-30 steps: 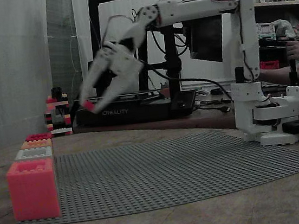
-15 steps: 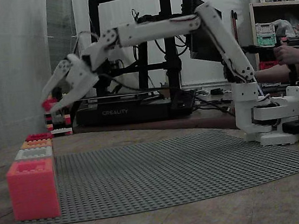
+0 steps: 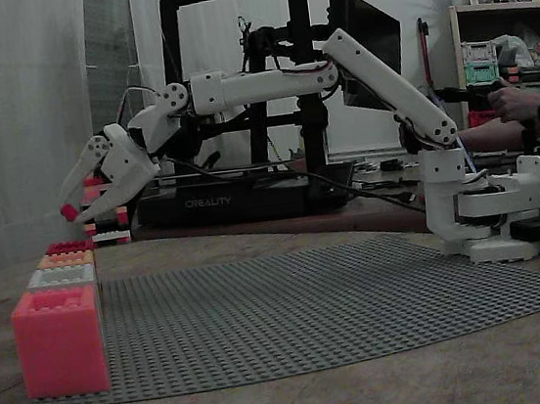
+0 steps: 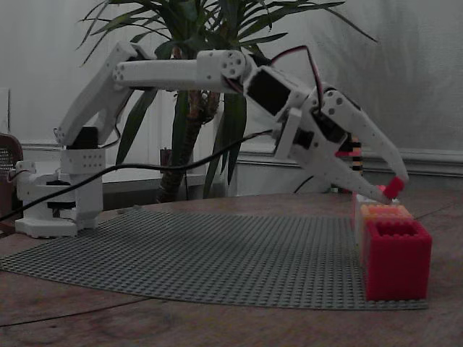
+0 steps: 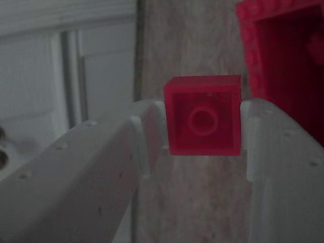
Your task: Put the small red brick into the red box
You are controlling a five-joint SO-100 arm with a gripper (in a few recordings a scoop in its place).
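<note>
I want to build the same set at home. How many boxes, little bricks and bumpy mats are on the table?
Boxes: 4 (pink box, grey box, orange box, red box)
Little bricks: 1 (small red brick)
Bumpy mats: 1 (grey baseplate)
Total: 6

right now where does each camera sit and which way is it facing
Fixed view, low at table edge: looks across the baseplate; arm base at right, gripper at left.
Other fixed view, low on the opposite side: base at left, gripper above the box row.
Wrist view: looks along the fingers at the small red brick.
All three show the pinched brick.
</note>
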